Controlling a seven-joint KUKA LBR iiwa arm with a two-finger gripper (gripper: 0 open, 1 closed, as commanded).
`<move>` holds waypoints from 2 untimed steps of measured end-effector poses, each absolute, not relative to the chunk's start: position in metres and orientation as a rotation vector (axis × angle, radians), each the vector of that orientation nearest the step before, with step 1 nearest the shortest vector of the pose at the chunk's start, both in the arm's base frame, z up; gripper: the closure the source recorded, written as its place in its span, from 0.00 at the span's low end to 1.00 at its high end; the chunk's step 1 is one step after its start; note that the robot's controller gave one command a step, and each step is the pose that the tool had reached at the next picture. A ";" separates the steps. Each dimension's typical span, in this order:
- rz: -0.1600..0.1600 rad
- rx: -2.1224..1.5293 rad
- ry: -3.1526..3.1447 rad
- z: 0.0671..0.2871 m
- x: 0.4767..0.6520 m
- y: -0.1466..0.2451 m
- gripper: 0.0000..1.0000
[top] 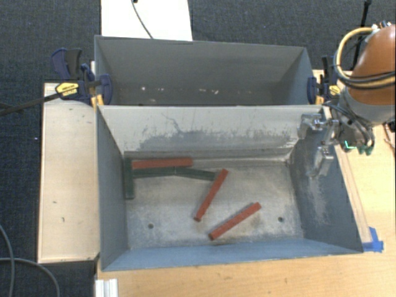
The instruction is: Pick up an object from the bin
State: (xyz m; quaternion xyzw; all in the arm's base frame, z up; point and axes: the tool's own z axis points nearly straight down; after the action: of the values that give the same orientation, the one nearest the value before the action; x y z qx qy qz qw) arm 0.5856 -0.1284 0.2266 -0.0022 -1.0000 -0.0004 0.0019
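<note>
My gripper [318, 146] hangs over the bin's right sloping wall, high above the floor and apart from every loose thing. Nearest to it is a red bar [234, 221] lying slantwise on the floor at the front right. A second red bar [211, 195] lies tilted in the middle. Its upper end touches the right one of two dark green bars lying end to end.
A third red bar [161, 163] lies flat along the back of the floor at the left, just above the dark green bars. A short dark green piece [128, 183] stands at their left end, forming an L. The arm with its orange cover sits outside the bin's right rim.
</note>
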 end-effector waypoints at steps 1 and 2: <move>-0.002 0.524 -3.098 0.069 0.561 -0.013 0.00; -0.002 0.751 -3.049 0.101 0.483 0.004 0.00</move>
State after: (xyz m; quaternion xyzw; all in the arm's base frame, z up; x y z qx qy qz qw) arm 0.4828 0.0044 0.1008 0.2392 -0.9710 -0.0006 0.0008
